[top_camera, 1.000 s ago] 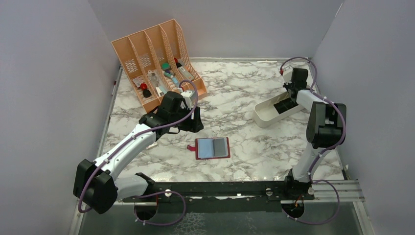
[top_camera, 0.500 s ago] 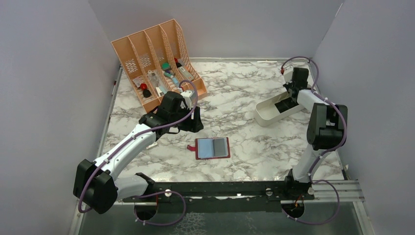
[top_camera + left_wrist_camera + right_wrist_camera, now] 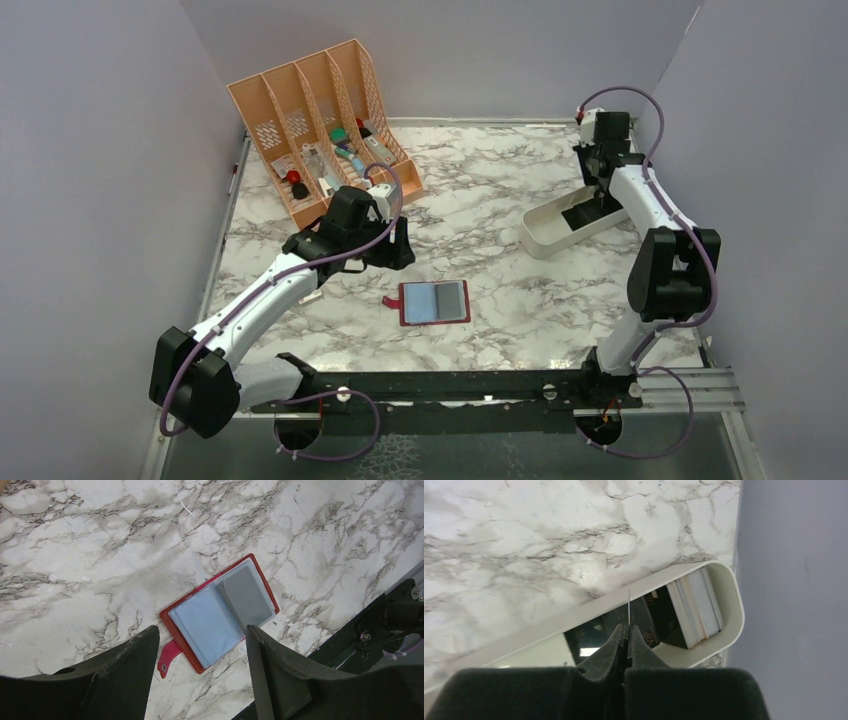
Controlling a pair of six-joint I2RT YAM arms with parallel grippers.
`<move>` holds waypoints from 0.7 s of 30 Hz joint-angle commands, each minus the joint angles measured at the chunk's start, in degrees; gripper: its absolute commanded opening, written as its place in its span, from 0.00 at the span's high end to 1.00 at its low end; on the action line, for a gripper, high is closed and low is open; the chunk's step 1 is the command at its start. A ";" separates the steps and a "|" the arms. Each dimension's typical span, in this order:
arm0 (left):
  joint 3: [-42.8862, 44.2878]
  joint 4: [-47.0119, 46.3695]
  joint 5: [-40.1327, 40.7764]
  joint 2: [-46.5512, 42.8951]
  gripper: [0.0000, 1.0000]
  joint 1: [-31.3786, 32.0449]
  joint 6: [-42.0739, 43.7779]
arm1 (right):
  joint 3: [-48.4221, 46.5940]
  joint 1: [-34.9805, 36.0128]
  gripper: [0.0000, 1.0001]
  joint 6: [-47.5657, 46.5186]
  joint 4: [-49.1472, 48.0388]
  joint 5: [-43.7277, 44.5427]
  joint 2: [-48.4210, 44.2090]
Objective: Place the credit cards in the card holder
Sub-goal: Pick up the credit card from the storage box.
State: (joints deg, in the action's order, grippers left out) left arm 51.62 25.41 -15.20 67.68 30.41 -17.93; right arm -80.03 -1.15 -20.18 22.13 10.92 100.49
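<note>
Now higher: right pincer (image 3: 628,629) (with card (image 3: 629,605))

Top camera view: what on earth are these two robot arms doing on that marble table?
The right claw is pinched shut on one thin credit card, seen edge-on, above the white tray, where more cards lie. The left claw hangs open over the red card holder, which lies spread open on the marble table. The held card has not yet reached the holder.

red card holder (image 3: 434,301), marbled table (image 3: 500,190), peach organizer (image 3: 262,105)
</note>
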 commanded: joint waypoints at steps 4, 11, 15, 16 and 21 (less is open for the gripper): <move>-0.59 -1.34 -0.47 -1.54 0.33 -0.42 -0.25 | -9.33 3.75 0.99 18.41 16.81 2.69 -1.30; -0.88 -1.38 -0.73 -1.12 0.33 -0.51 -1.09 | -3.55 9.59 0.99 26.29 15.94 3.62 -9.99; -0.98 -1.35 -0.77 -0.61 0.34 -0.46 -1.95 | -1.73 11.47 0.99 30.77 17.67 -0.59 -13.40; -1.11 -1.34 -0.79 -0.31 0.34 -0.52 -2.38 | -0.71 12.37 0.99 32.06 17.39 -1.49 -14.62; -2.87 -3.16 -4.19 2.29 0.43 -0.44 -7.19 | 5.83 19.64 0.99 35.72 13.92 -7.22 -20.13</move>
State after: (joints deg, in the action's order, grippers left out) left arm 50.94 25.10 -15.57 68.14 30.33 -20.86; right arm -78.30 13.02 10.09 37.10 9.61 83.90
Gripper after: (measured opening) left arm 0.619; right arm 0.017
